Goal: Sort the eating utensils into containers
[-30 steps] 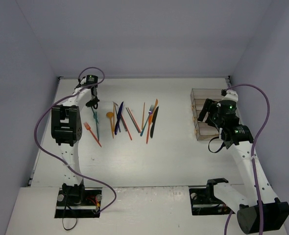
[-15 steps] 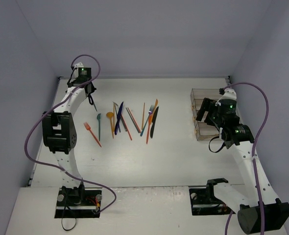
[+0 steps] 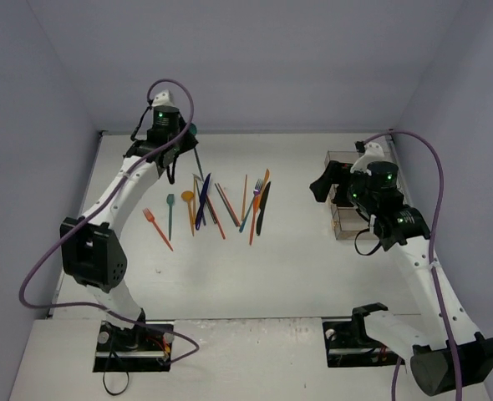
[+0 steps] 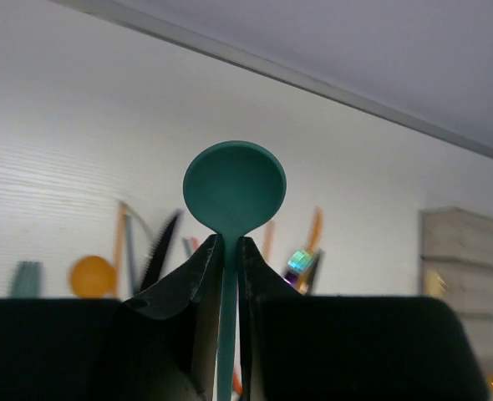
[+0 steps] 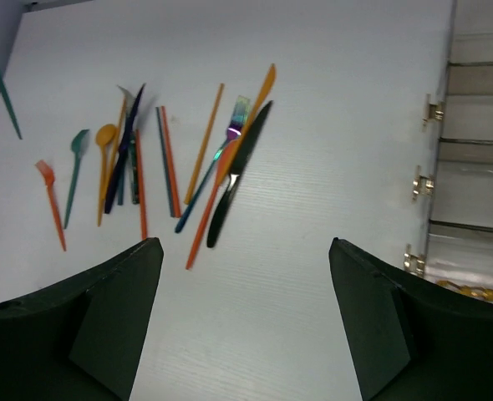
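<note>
Spoon point(image 4: 234, 185), teal, round flat bowl and thin straight handle, pinched by the handle just under the bowl in the left pincer point(image 4: 227, 251), fingers point(image 4: 198, 288) closed tight on it. Left arm stretched far out to the back left of the counter point(image 3: 297, 267), elbow low and to the left, wrist up near the back wall. In the top view the spoon point(image 3: 193, 132) is off the counter, bowl toward the back wall, long axis running back to front, handle slanting down and slightly right toward the loose utensils point(image 3: 221, 205). Those lie flat mid-counter, mostly with long axes near to far: orange fork point(image 3: 157, 228) at the left, then teal fork point(image 3: 170, 213), orange spoon point(image 3: 188, 200), navy knife point(image 3: 202, 200), chopsticks, black knife point(image 3: 261, 209) at the right. Right arm bent and raised at the right, wrist turned left, right pincer point(image 5: 245, 246) spread wide, holding nothing, just left of the containers point(image 5: 480, 150). Containers sit in a row by the right wall, well apart from the utensils; something gold point(image 5: 464, 291) shows in one compartment.
</note>
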`<move>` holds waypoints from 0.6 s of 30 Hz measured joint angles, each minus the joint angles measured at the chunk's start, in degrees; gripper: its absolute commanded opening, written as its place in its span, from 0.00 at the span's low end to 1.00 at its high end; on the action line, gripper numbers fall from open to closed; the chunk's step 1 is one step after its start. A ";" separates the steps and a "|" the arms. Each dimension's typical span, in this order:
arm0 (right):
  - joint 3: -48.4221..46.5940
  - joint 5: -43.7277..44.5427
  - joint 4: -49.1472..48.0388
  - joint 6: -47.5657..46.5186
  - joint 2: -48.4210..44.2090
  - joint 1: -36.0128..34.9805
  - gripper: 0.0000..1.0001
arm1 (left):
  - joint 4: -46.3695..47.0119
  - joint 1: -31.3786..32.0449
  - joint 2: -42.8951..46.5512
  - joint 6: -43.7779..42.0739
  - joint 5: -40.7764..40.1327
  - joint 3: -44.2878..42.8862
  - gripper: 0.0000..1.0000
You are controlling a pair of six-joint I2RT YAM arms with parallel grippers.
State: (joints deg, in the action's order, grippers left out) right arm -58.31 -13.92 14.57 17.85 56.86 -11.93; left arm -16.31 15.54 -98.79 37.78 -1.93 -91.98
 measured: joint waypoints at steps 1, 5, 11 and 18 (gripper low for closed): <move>-0.17 -0.49 -0.86 0.45 0.31 -1.00 0.77 | -0.15 1.83 1.40 0.23 0.36 0.00 0.00; -1.58 -0.27 -3.59 1.62 2.50 -7.97 0.76 | -1.55 10.21 5.13 1.47 1.50 -0.84 0.00; -4.72 2.28 -7.65 2.67 7.36 -18.34 0.70 | -3.57 19.08 5.89 3.09 3.46 -0.92 0.00; -5.02 6.85 -11.50 3.72 10.39 -25.07 0.65 | -4.49 23.44 6.29 4.76 3.65 -0.18 0.00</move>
State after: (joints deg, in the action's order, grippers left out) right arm -63.33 -7.07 3.07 21.58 67.24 -37.01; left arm -20.80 38.98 -92.50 42.54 1.72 -92.17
